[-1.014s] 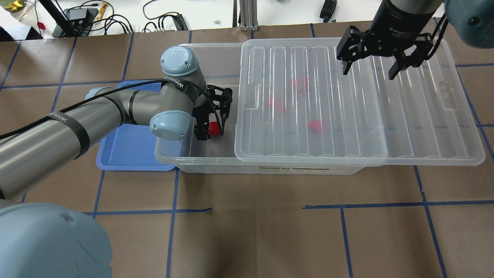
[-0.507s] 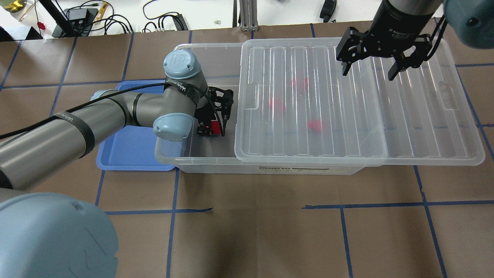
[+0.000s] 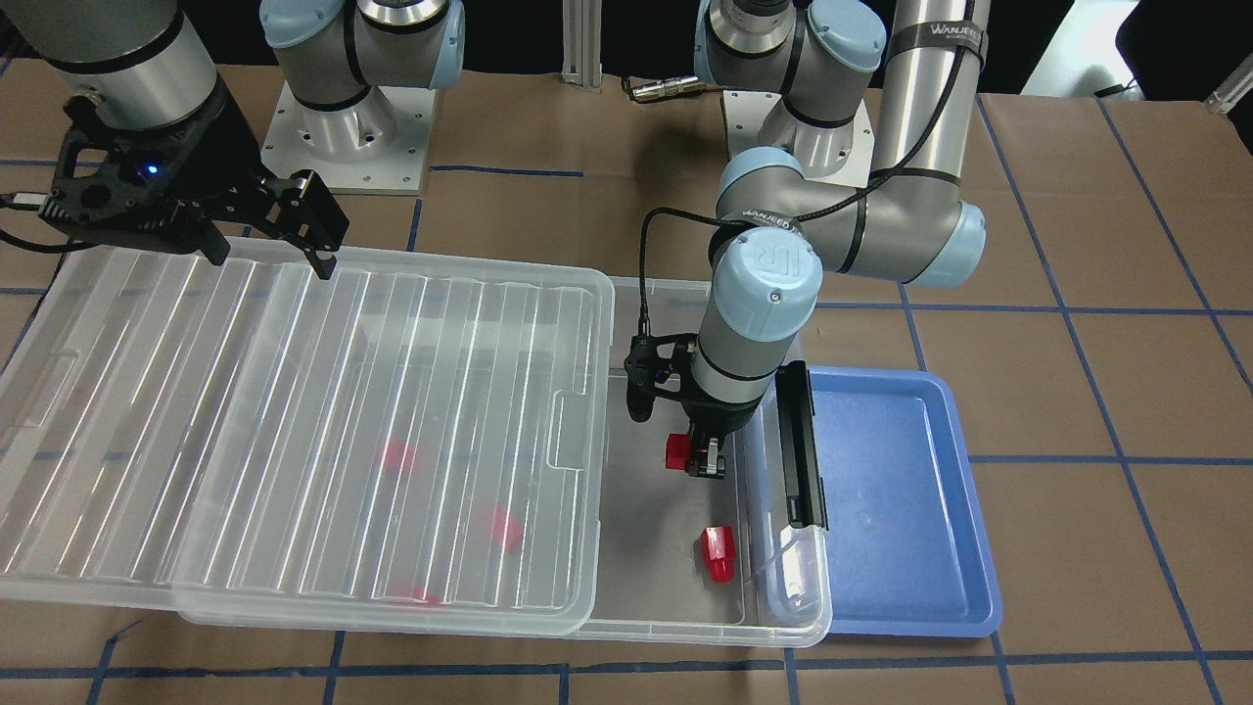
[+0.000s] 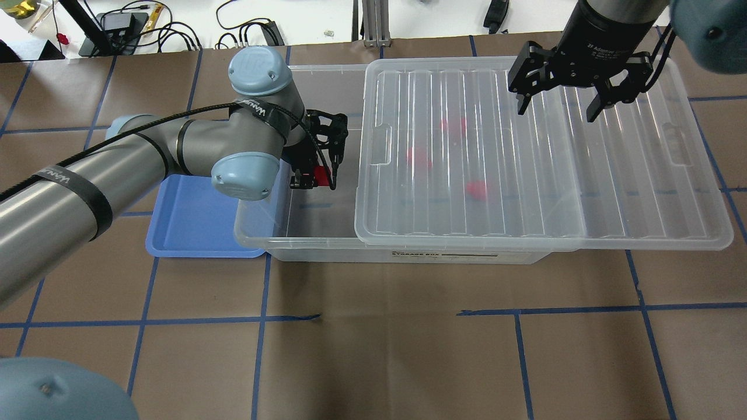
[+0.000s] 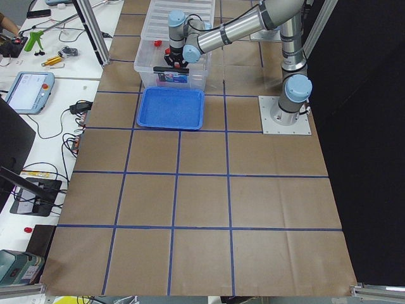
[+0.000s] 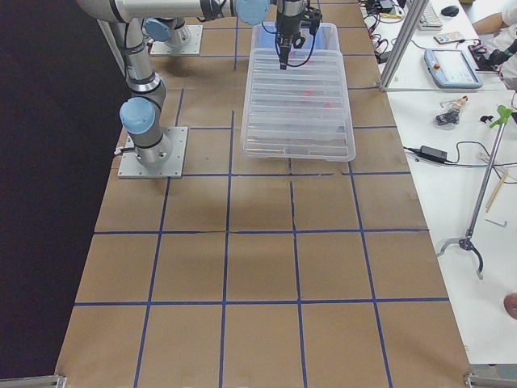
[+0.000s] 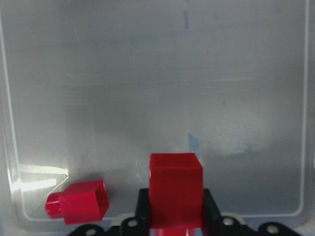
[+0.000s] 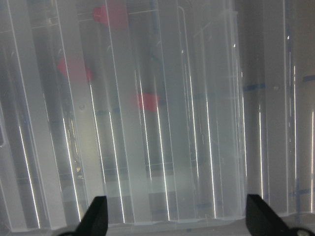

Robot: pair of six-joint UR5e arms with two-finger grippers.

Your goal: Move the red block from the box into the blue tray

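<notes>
My left gripper point(image 4: 318, 176) is shut on a red block point(image 4: 320, 173) and holds it above the uncovered end of the clear box point(image 4: 303, 244). The wrist view shows the block point(image 7: 175, 195) upright between the fingers. In the front view the held block point(image 3: 675, 451) hangs over the box floor, beside the black latch bar point(image 3: 801, 443). A second red block point(image 3: 717, 554) lies on the box floor below. The blue tray point(image 4: 192, 224) sits against the box's end and is partly hidden by my left arm. My right gripper point(image 4: 557, 109) is open and empty above the lid point(image 4: 525, 175).
The ribbed lid point(image 3: 294, 441) is slid aside and covers most of the box. Three more red blocks point(image 4: 477, 189) show blurred beneath it. The box wall point(image 3: 783, 548) stands between the held block and the tray point(image 3: 901, 509).
My left gripper has lifted with the red block in it and moved a little toward the far side of the box. The right arm has stayed in place.
</notes>
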